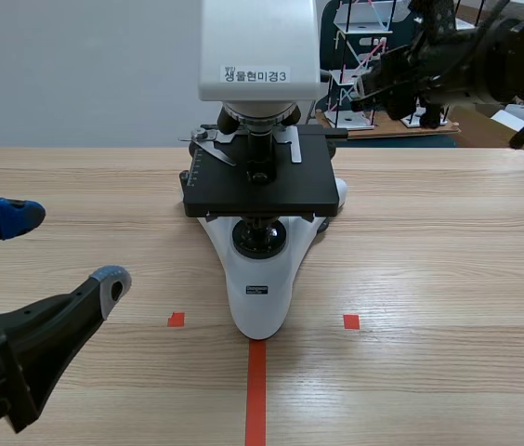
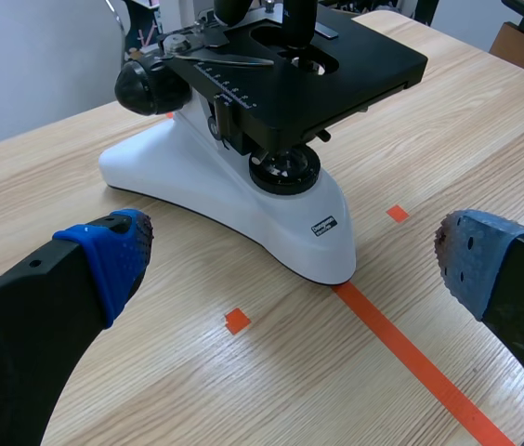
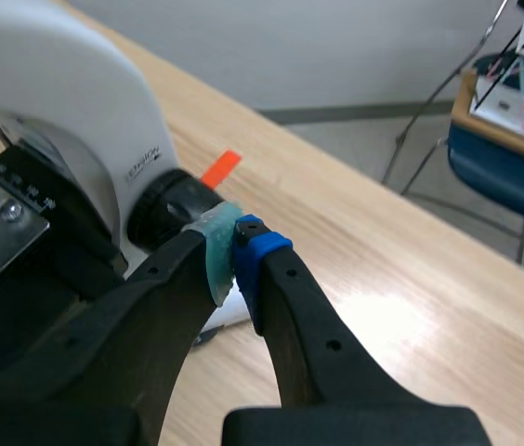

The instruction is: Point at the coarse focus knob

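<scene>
Two dotted pads (image 3: 260, 253) of right gripper (image 3: 236, 251) together at round black knob (image 3: 171, 206).

Left arm (image 1: 11, 353) low at scene's lower left; left gripper (image 1: 62, 249) spread wide, blue pads (image 1: 16, 216) far apart. Right arm (image 1: 485, 56) raised across upper right; right gripper (image 3: 234, 253) closed, fingertips pressed together.

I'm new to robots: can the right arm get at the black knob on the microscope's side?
Probably yes: its shut claw sits right beside the knob, with nothing showing between them.
</scene>
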